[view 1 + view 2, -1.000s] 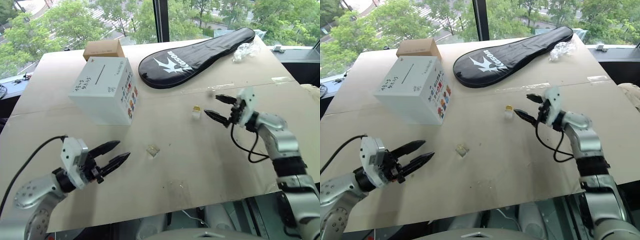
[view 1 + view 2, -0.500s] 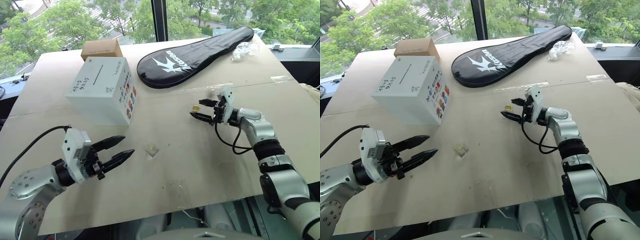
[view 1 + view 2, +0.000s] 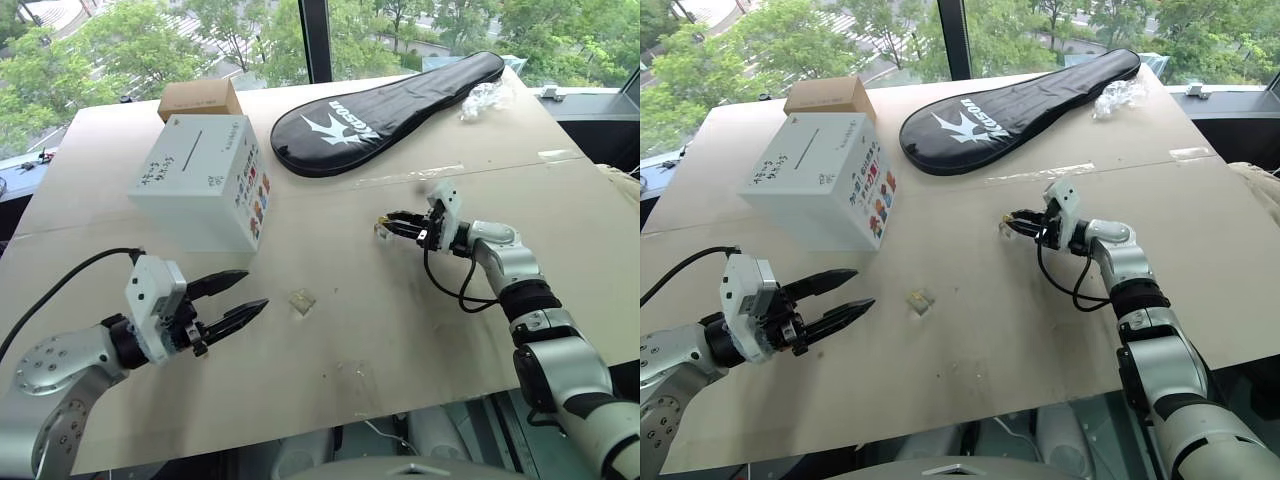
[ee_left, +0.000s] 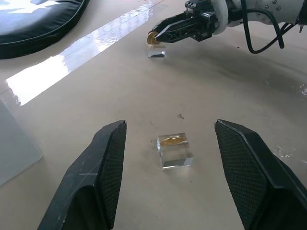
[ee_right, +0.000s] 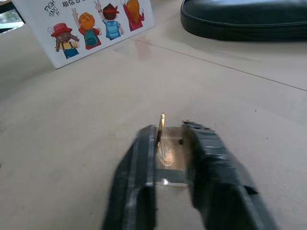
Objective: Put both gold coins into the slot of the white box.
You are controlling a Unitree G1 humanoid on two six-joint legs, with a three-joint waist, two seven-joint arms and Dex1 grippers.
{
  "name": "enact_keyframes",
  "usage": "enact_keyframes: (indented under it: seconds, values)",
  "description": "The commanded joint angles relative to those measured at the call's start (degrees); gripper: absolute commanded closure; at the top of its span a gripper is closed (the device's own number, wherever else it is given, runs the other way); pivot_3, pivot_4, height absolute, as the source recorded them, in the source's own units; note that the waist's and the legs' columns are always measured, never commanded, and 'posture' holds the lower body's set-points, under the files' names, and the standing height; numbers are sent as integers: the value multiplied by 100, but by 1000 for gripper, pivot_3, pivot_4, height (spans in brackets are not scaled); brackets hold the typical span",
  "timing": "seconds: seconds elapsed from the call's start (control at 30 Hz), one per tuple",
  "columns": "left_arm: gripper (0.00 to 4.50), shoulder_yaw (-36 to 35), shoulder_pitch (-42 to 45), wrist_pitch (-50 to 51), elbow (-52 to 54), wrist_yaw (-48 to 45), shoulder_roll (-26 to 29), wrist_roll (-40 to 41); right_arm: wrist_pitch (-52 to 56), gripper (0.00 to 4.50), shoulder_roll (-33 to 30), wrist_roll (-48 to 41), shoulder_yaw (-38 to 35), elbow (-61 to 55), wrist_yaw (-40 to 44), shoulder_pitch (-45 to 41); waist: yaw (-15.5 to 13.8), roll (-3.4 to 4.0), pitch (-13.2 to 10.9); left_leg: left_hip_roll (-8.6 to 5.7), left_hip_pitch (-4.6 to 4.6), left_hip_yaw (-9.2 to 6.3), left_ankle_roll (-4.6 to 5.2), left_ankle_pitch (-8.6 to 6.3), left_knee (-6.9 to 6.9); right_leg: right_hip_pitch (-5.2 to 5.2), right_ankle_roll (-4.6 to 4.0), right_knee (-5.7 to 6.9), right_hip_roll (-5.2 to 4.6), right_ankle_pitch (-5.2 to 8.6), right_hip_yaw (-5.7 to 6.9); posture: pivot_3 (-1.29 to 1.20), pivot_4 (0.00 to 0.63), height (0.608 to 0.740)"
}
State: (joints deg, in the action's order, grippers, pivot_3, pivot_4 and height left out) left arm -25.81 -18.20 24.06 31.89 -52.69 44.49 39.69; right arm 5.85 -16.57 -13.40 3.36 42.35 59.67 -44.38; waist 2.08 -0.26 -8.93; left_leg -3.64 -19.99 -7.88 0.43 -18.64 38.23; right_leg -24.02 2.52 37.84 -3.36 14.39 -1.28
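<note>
Right hand [image 4: 154,37] closing on coin [image 4: 153,38]

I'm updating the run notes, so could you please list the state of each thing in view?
Right hand: closing on a gold coin, above its clear cube.
Left hand: open, holding nothing.
Second gold coin: lying on its clear cube.
White box: upright, slot on top.

Shiny gold coin [image 4: 153,38] — clear plastic cube [image 4: 174,150]
</note>
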Motion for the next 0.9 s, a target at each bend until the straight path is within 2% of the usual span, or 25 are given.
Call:
enact_keyframes:
  seconds: [0.03, 0.27, 0.33, 0.43, 0.57, 0.73, 0.9]
  values:
    - [1563, -54, 16, -132, 90, 28, -49, -60, -120, 4478, -15, 10, -88, -76, 21, -126, 13, 0, 0, 0, 0, 0, 0, 0, 0, 0, 0, 0, 0, 0, -1, 0, 150, 740]
    - [1563, 94, 386, 22, 34, 387, -296, 108, -22, 4478, 35, -137, -229, -370, -54, -83, 22, 1, -1, 0, 0, 1, 0, 0, 2, -1, 0, 2, 0, 0, -1, 0, 150, 740]
    - [1563, 125, 650, 356, 63, 841, -549, 529, 341, 4478, 96, -402, -330, -841, -81, -16, 21, 4, -2, 0, 0, 0, 0, 0, 2, -1, 0, 3, -1, 0, -2, 0, 150, 740]
    - [1563, 254, 1049, 820, 156, 1478, -977, 1228, 1467, 4478, 278, -1072, -502, -1927, -239, 179, 27, 4, -2, 1, -1, -2, 0, 0, 5, -2, 1, 6, 0, 0, 0, 0, 150, 740]
    - [1563, 622, 1549, 1268, 96, 2376, -1899, 2774, 3648, 4478, 830, -2624, -638, -3827, -960, 578, 17, 2, -1, 0, -3, -7, 0, 0, 6, -2, 1, 8, -4, -1, 2, 0, 150, 740]
    - [1563, 664, 1997, 1141, -68, 3225, -2693, 4201, 4667, 4478, 1705, -3899, -952, -4838, -2111, 794, 14, 1, 0, -2, -5, -11, -1, 1, 14, -4, 1, 16, -3, -1, 6, 0, 150, 740]
    - [1563, 865, 2010, 1118, -6, 3402, -2876, 4568, 5071, 4478, 1991, -4483, -919, -5294, -2688, 947, 10, -1, 3, -6, -5, -11, -1, 1, 18, -3, 1, 16, -3, -1, 5, 0, 150, 740]
